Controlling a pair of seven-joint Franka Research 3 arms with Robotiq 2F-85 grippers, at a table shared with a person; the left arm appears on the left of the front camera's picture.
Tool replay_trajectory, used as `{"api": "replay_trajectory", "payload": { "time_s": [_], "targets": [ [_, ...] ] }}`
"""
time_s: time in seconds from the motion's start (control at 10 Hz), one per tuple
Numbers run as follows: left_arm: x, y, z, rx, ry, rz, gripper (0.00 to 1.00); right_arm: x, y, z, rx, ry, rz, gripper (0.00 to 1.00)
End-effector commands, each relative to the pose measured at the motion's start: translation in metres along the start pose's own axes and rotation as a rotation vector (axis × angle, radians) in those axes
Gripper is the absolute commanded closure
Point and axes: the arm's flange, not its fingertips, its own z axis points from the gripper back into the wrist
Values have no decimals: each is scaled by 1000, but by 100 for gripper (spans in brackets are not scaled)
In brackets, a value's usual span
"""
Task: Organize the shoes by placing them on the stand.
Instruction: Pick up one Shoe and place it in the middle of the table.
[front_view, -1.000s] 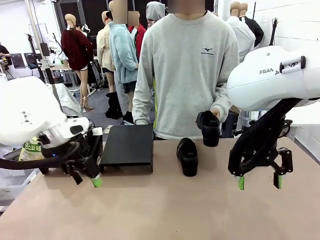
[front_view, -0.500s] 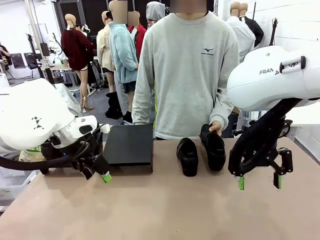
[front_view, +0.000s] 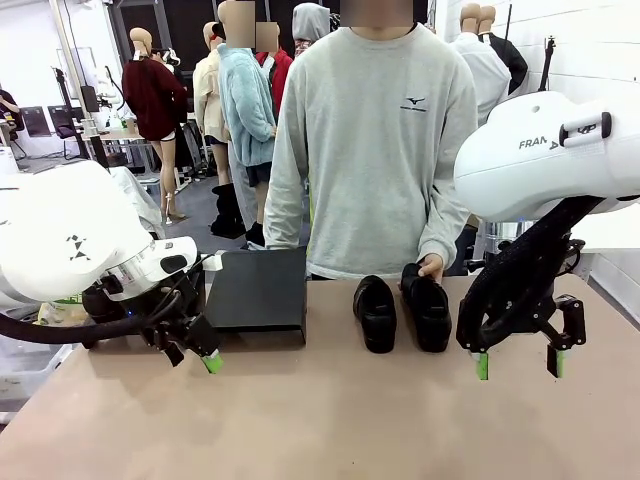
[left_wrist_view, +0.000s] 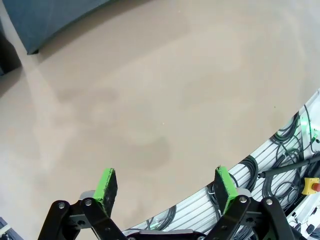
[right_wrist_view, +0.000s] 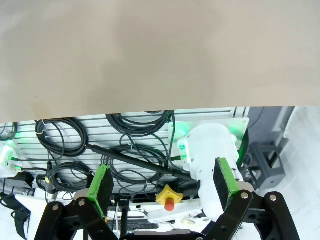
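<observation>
Left gripper (left_wrist_view: 166, 184) spread wide, empty, above table (left_wrist_view: 150, 100). Right gripper (front_view: 519, 365) likewise spread, holding nothing.

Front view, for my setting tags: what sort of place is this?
Probably a robotics lab: the white left arm and right arm flank a table, with coiled cables and a red stop button below its edge.

The table (front_view: 330, 420) is viewed across from behind the left pincer (front_view: 195, 352) and right pincer (front_view: 520, 366); its top is seen closer along each.
</observation>
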Motion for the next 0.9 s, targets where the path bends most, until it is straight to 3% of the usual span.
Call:
{"api": "replay_trajectory", "payload": {
  "time_s": [0.0, 0.6, 0.8],
  "targets": [
    [-1, 2, 0, 1, 3, -2, 0, -2, 3, 0, 12, 6, -19, 0],
    [-1, 2, 0, 1, 3, -2, 0, 2, 2, 1, -4, -21, 6, 0],
    [-1, 2, 0, 1, 3, -2, 0, 6, 2, 2, 1, -85, 36, 0]
  ]
}}
